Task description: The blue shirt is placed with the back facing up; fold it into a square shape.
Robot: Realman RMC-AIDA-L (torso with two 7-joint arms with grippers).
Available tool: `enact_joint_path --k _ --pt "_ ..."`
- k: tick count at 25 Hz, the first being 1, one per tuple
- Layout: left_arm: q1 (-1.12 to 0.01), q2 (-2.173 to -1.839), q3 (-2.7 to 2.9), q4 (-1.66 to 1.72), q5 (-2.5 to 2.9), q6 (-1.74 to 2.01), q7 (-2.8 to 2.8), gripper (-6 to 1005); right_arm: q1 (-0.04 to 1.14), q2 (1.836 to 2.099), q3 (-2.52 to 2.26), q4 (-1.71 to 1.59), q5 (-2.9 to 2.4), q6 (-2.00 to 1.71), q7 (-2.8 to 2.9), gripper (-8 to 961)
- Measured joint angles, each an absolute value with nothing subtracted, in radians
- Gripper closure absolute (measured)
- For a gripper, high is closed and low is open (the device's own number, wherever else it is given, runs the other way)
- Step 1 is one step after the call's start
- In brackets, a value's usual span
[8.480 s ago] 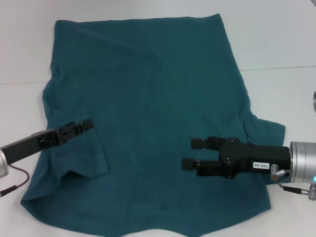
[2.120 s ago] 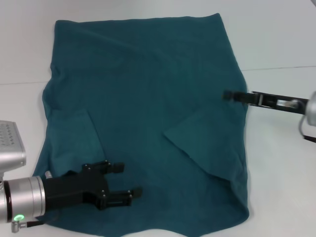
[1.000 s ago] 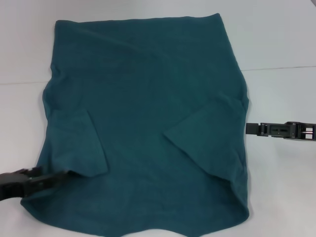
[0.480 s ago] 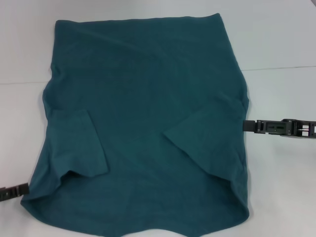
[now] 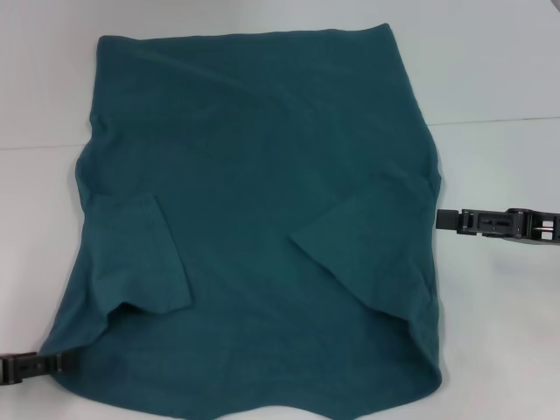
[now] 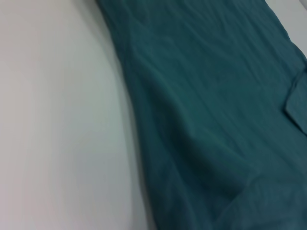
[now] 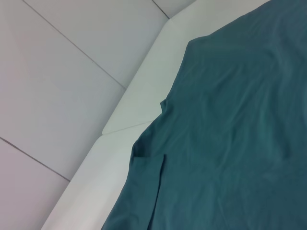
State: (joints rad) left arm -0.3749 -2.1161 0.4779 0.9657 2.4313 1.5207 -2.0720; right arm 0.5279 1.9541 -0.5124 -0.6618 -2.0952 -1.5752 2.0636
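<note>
The blue shirt lies flat on the white table, and both short sleeves are folded inward onto the body. My left gripper shows as a thin black bar, edge-on, at the shirt's near-left corner. It reaches the cloth's edge there. My right gripper is also edge-on and level with the table, its tip at the shirt's right side seam beside the folded right sleeve. The left wrist view holds the blue shirt and bare table. The right wrist view holds the blue shirt near a table corner.
White table surrounds the shirt, with a seam line running across it on the right. The right wrist view shows the table's edge and grey floor tiles beyond it.
The right sleeve has been folded in since the earliest frame. Both arms left the cloth for its sides. In the last half second the left gripper slid right to the near-left corner.
</note>
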Motion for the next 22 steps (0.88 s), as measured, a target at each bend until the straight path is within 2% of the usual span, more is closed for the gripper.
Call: enact_joint_path --k 20,22 --pt "-0.405 -2.112 0.513 0.945 2.442 1.48 -2.086 177 0.526 1.954 -0.486 -0.664 -2.095 -1.583 2.06 19" --pt "-0.407 -2.112 0.515 0.945 2.455 1.478 -2.089 251 0.526 1.954 -0.482 -0.664 -2.095 -1.584 2.06 20"
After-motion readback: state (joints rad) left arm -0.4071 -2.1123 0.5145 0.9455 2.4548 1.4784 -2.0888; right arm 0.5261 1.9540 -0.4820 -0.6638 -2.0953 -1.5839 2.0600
